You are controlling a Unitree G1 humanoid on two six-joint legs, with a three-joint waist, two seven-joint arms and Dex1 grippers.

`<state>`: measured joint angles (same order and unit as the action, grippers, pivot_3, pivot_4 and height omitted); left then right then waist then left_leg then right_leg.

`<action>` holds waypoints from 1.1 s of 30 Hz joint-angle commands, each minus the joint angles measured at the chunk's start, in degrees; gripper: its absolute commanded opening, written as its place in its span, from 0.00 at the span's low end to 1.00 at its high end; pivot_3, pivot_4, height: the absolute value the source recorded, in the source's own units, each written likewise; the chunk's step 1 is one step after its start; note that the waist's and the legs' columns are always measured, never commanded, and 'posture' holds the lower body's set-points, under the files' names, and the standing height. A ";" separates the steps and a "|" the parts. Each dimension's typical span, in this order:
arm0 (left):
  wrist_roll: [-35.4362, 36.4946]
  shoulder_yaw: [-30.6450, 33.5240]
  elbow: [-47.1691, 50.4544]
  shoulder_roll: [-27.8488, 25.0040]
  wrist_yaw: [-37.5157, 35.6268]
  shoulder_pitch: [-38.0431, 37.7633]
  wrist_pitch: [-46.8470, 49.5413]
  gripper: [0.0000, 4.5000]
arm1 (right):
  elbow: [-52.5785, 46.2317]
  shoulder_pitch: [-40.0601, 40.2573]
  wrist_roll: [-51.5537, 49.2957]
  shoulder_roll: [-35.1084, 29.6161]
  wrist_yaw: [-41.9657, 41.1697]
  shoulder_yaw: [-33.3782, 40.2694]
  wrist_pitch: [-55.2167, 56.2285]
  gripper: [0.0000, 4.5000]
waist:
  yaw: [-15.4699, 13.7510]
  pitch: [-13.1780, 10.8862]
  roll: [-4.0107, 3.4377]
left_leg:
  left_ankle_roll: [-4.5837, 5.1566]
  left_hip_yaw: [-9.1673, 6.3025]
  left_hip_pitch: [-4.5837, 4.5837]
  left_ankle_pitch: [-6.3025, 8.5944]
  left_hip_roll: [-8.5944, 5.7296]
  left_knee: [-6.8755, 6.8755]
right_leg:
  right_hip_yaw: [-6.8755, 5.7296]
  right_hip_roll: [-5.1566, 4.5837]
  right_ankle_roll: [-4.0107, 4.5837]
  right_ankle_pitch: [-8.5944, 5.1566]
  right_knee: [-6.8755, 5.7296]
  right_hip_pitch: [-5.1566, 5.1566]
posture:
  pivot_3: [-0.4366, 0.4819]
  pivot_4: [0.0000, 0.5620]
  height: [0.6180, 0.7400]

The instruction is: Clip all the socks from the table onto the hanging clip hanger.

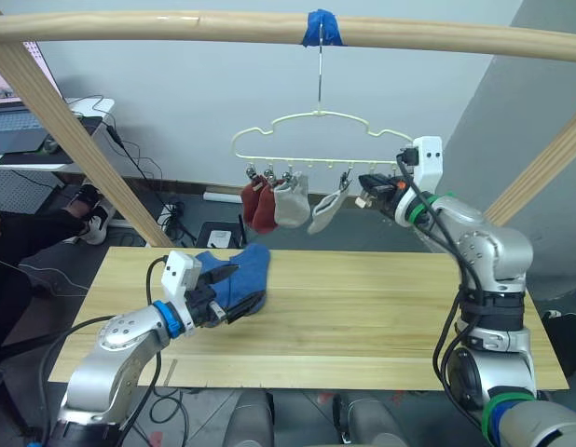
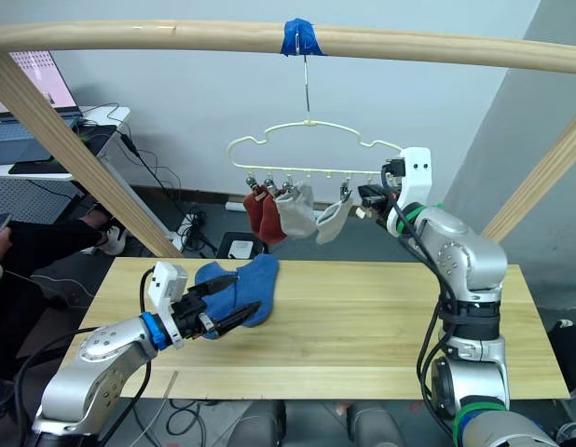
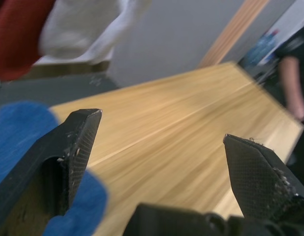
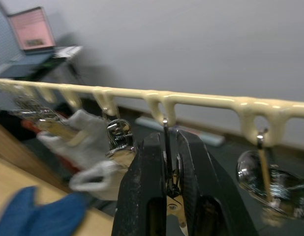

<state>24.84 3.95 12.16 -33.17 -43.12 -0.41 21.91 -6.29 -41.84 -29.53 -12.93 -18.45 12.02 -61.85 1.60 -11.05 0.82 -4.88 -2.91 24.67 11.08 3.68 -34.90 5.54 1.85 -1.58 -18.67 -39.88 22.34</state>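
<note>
The pale yellow-green clip hanger (image 1: 316, 140) hangs by its hook above the far edge of the table (image 1: 363, 317). Two rust red socks (image 1: 260, 203) and two light grey socks (image 1: 291, 200) dangle from its left clips. Blue socks (image 1: 246, 270) lie bunched on the table's left part. My left gripper (image 1: 234, 291) is open well above them, no finger touching the blue knit (image 3: 19, 132). My right gripper (image 1: 365, 191) is raised at the hanger's right end, shut on a silver clip (image 4: 170, 196). Another bare clip (image 4: 262, 177) hangs beside it.
A thick wooden rail (image 1: 176, 26) with blue tape (image 1: 322, 28) carries the hanger, and slanted wooden posts (image 1: 74, 140) stand at both sides. A white desk (image 1: 46, 140) with a laptop is at the back left, where a seated person's legs (image 1: 36, 233) show.
</note>
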 commanded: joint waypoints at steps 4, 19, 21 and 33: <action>-11.01 -3.61 -12.33 2.99 7.25 7.41 -5.58 1.00 | -3.77 -2.53 -10.11 2.10 1.23 5.61 -12.29 0.02 | 0.06 0.00 0.00 | 0.01 0.02 0.02 0.01 -0.01 0.01 | 0.02 0.00 0.01 0.01 0.02 0.01 | 0.53 0.33 1.00; -22.51 -7.87 -51.86 12.37 11.56 29.10 -18.85 1.00 | -5.87 -1.65 -11.55 3.61 6.42 5.99 -13.78 0.02 | 0.18 0.01 0.02 | 0.01 0.03 0.11 0.01 -0.05 0.00 | -0.02 0.00 -0.02 0.00 0.04 0.05 | 0.49 0.34 1.00; -24.28 -9.28 -55.05 12.35 11.17 30.43 -18.84 1.00 | -6.06 -1.59 -11.62 3.84 6.88 5.91 -13.75 0.02 | 0.32 0.01 0.01 | 0.01 0.02 0.11 0.01 -0.04 0.02 | -0.04 0.01 -0.02 0.00 0.02 0.05 | 0.48 0.34 1.00; -26.18 -10.99 -55.21 12.53 8.05 28.82 -16.27 0.56 | -6.32 -1.63 -11.56 4.22 8.78 6.66 -13.29 0.02 | 0.74 0.01 0.01 | 0.01 0.02 0.10 0.00 -0.03 0.01 | -0.03 0.03 -0.03 0.00 -0.03 0.05 | 0.47 0.36 1.00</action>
<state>-1.05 -6.46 -44.13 -20.65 -33.72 29.78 5.53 -10.48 -43.24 -39.59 -8.76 -9.79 17.94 -75.65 2.34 -11.04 0.83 -4.87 -2.90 24.77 11.09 3.65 -34.90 5.51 1.88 -1.61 -18.67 -39.91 22.39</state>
